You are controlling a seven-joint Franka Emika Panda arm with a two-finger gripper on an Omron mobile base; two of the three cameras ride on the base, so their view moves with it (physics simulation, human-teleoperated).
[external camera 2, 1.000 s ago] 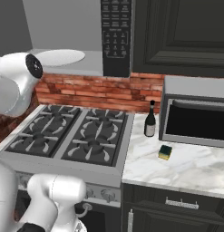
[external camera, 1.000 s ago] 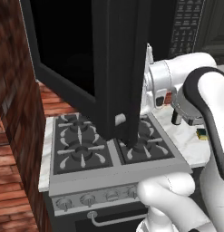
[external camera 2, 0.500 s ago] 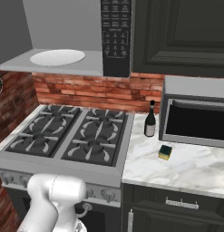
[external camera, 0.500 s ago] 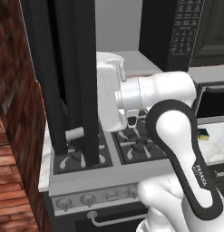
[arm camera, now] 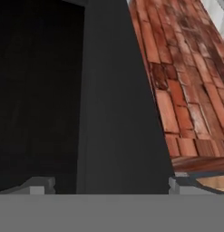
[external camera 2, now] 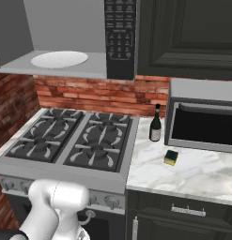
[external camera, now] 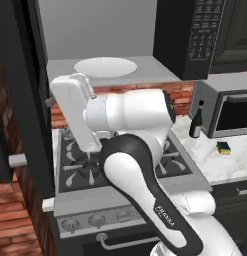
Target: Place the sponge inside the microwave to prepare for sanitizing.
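Note:
The sponge [external camera: 223, 147] [external camera 2: 171, 157], yellow with a dark green top, lies on the marble counter in front of the silver-grey box. The black microwave [external camera: 195, 35] [external camera 2: 119, 35] hangs over the stove with its door [external camera: 25, 100] swung wide to the left. Its grey cavity and white round plate [external camera: 105, 66] [external camera 2: 59, 59] are exposed. My gripper [external camera: 54, 107] [arm camera: 111, 183] is at the door, far left of the sponge. It is open, and in the hand view the door's dark edge [arm camera: 118, 113] runs between the spread fingertips.
A dark bottle [external camera: 196, 120] [external camera 2: 155, 123] stands on the counter behind the sponge. The silver-grey box [external camera 2: 202, 117] sits at the counter's back right. The stove [external camera 2: 70, 140] lies under the microwave, with a brick wall [arm camera: 186, 90] to the left and behind.
The microwave door has swung from across the front to far left, uncovering the cavity and plate. My arm followed it left. The sponge has not moved.

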